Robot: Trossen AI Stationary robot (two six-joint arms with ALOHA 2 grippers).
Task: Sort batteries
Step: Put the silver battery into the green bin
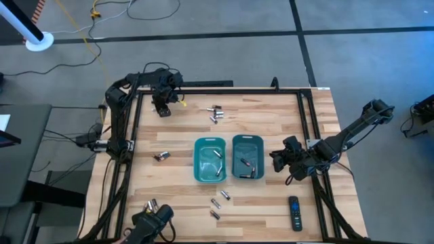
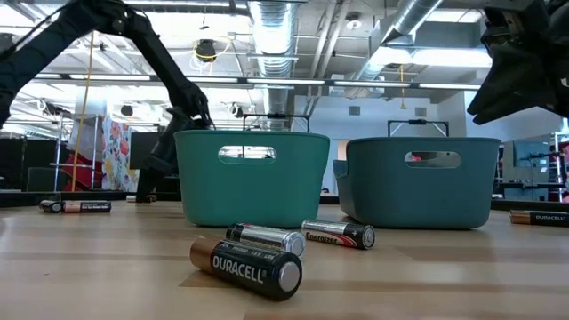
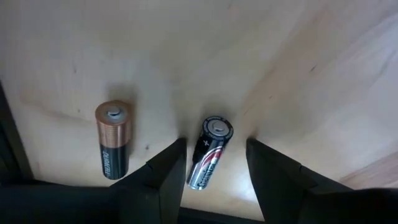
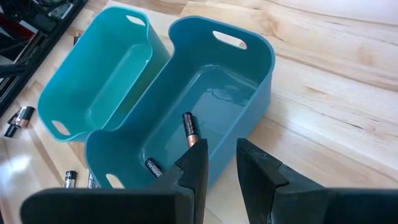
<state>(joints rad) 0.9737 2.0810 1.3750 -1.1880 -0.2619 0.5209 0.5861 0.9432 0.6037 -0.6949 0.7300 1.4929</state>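
Note:
My left gripper (image 1: 163, 108) is at the table's far left, pointing down and open. Its fingers (image 3: 168, 174) stand on either side of a black-and-silver battery (image 3: 208, 155) that lies on the wood, with no touch showing. A copper-topped battery (image 3: 114, 140) lies on its side next to it. My right gripper (image 1: 279, 161) hangs beside the right teal bin (image 1: 247, 157), open by a narrow gap (image 4: 222, 155) with nothing in it. That bin holds dark batteries (image 4: 189, 127). The left teal bin (image 1: 209, 159) holds silvery ones (image 1: 218, 154).
Loose batteries lie at the far centre (image 1: 215, 114), left of the bins (image 1: 161, 156), at the near left (image 1: 150, 203) and in front of the bins (image 2: 249, 262). A black remote (image 1: 293, 212) lies near right. A dark device (image 1: 152, 222) sits at the near-left corner.

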